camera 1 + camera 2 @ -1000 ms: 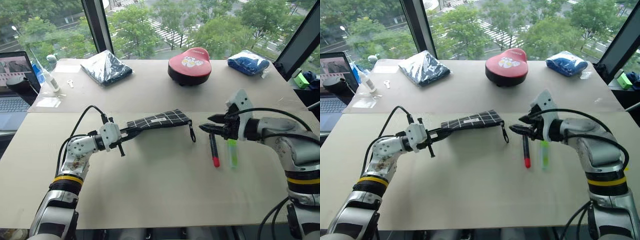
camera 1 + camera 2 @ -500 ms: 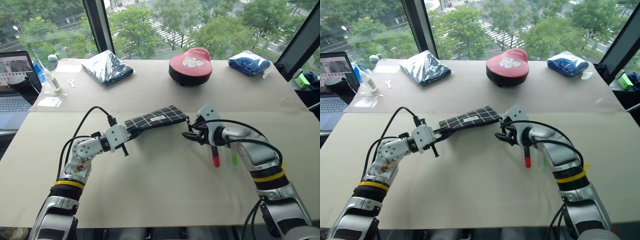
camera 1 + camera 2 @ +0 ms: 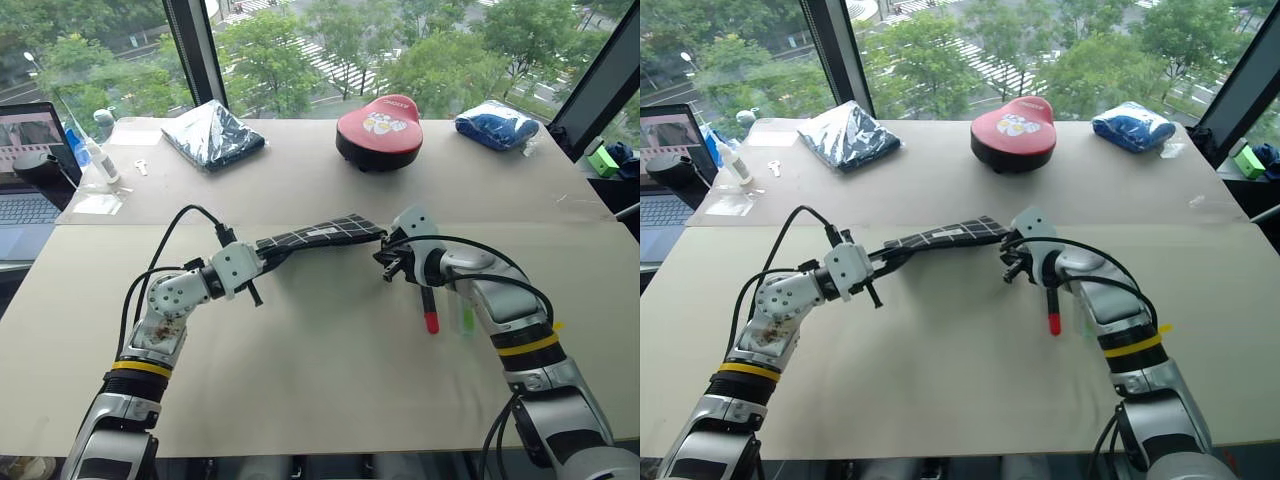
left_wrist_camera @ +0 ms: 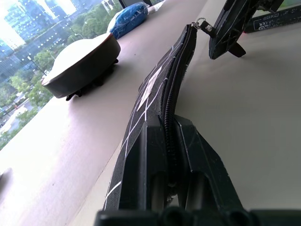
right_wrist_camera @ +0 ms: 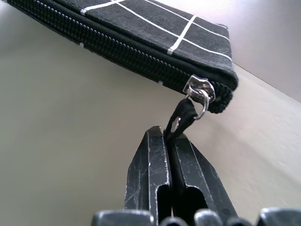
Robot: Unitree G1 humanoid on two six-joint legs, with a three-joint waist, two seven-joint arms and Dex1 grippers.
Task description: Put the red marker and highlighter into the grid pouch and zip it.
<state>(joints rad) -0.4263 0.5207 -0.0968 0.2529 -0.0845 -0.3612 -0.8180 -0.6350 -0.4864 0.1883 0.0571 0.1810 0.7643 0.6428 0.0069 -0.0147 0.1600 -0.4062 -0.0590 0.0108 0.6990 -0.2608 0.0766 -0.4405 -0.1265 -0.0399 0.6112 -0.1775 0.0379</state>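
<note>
The grid pouch point(image 3: 320, 235), black with white lines, hangs just above the table between my two grippers. My left gripper point(image 3: 262, 262) is shut on its left end, and the zipper runs between the fingers point(image 4: 188, 141) in the left wrist view. My right gripper point(image 3: 388, 262) is shut on the black pull cord point(image 5: 183, 115) below the silver slider point(image 5: 200, 92) at the pouch's right end. The zipper looks closed along its length. The red marker point(image 3: 428, 305) lies on the table under my right forearm. Beside it, partly hidden by the arm, lies the green highlighter point(image 3: 466, 318).
A red rounded case point(image 3: 379, 130) stands at the back middle. A dark bagged item point(image 3: 212, 133) lies back left and a blue bagged one point(image 3: 496, 125) back right. A laptop point(image 3: 30, 160) and a small bottle point(image 3: 100, 150) are at the far left.
My right gripper moved left from above the marker to the pouch's right end and shut on the pull cord. The left gripper kept its hold on the pouch.
</note>
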